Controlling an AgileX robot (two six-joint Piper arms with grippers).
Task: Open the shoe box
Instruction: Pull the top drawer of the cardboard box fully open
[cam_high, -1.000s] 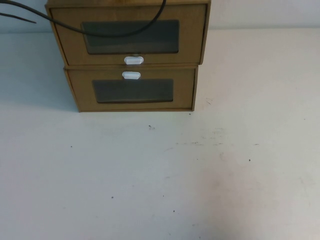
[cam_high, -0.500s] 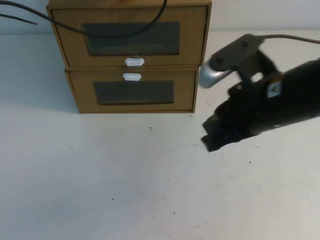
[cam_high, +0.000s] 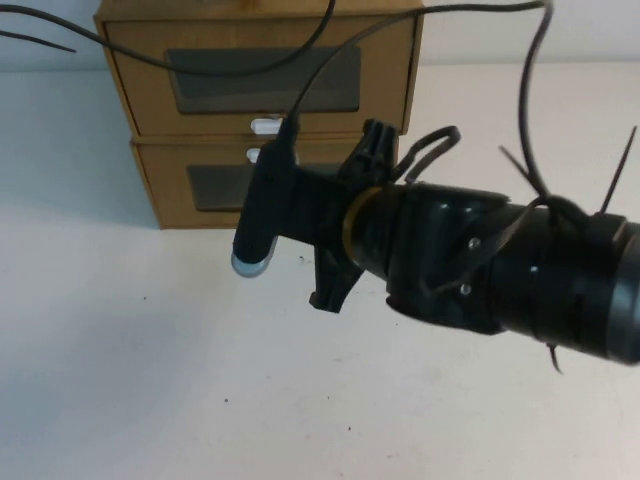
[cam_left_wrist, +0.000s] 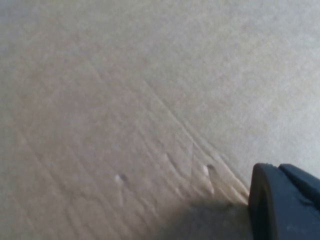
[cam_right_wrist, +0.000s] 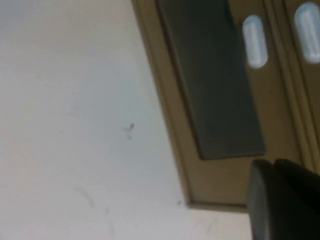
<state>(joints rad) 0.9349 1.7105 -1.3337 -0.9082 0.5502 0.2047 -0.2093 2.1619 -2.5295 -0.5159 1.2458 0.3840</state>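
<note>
1. The two stacked shoe boxes stand at the far left-centre of the surface (cam_high: 120, 380), the upper box (cam_high: 385, 90) on the lower box (cam_high: 165, 185). Both are closed, with their windowed fronts facing the near side.
2. The right end effector (cam_right_wrist: 282, 200) is pressed together and holds nothing. It hangs just in front of the lower box, so the boxes lie directly beyond it, on the far side.
3. Each box's long axis runs left to right. The two white handles sit mid-front where the two boxes meet, so I judge any pull must come toward the near side.
4. The right arm is clearly the nearer one. The left end effector (cam_left_wrist: 285, 200) is out of the high view and low over the top of the upper box; I cannot tell whether it is spread or pressed together.
5. A second ago no arm was in view before the boxes. Half a second ago the right arm was entering from the right, and now it reaches across the lower front. The boxes have not moved.
</note>
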